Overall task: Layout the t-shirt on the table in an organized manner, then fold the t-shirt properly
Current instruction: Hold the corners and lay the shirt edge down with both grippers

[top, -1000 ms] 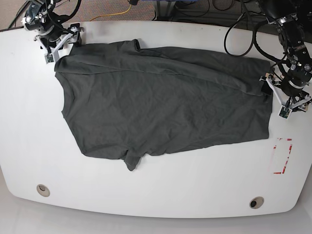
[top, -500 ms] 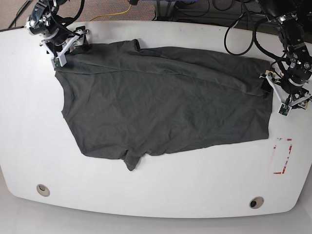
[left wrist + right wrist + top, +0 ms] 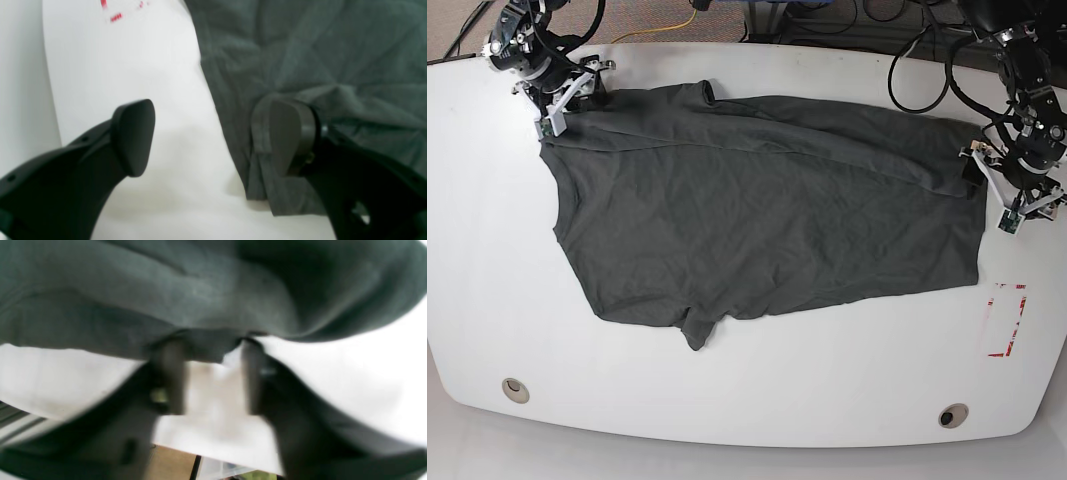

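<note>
Nearest us, the front edge of the table point(image 3: 757, 420) is bare but for two grommet holes point(image 3: 515, 389) and a red tape mark point(image 3: 1005, 320) toward the front right corner. Behind them the t-shirt point(image 3: 767, 220) lies spread over the middle of the surface, mostly flat but rumpled, with a small flap poking out at its front edge and a long crease running along the back.

At the right edge our left gripper point(image 3: 206, 140) sits at the hem corner, its fingers spread wide: one finger over bare table, the other resting on the cloth, nothing pinched. At the back left corner our right gripper point(image 3: 208, 373) is at the shirt's corner; that wrist view is blurred, so we cannot tell whether it grips the fabric draped over its fingers.

We judge the cloth light, limp and prone to bunching, so we would take it by hemmed corners or shoulder seams and pull gently outward to flatten it.
</note>
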`<action>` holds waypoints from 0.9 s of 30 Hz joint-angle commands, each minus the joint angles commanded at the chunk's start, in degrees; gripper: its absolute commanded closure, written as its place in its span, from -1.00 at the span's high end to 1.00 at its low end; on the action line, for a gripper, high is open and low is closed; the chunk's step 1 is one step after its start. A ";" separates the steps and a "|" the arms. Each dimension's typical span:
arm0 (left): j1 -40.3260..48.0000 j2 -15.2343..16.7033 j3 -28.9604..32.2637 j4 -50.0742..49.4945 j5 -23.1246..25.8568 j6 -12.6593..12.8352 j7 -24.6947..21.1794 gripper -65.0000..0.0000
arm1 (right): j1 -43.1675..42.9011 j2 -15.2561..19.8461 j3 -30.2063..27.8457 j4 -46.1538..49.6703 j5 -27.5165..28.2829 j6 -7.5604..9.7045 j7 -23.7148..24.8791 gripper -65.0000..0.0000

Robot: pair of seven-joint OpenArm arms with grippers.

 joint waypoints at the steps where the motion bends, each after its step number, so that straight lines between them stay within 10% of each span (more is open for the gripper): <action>1: 0.00 0.00 0.00 0.00 0.00 0.00 0.00 0.56 | -0.09 0.00 0.00 0.00 0.00 0.00 0.00 -0.89; 11: 0.00 0.00 0.00 0.00 0.00 0.00 0.00 0.56 | -2.37 0.09 0.00 5.27 3.43 0.00 -1.32 -1.00; 27: 0.00 -0.18 0.09 0.00 0.00 0.00 0.00 0.56 | 0.88 5.19 4.04 11.69 28.40 0.00 -12.31 -1.00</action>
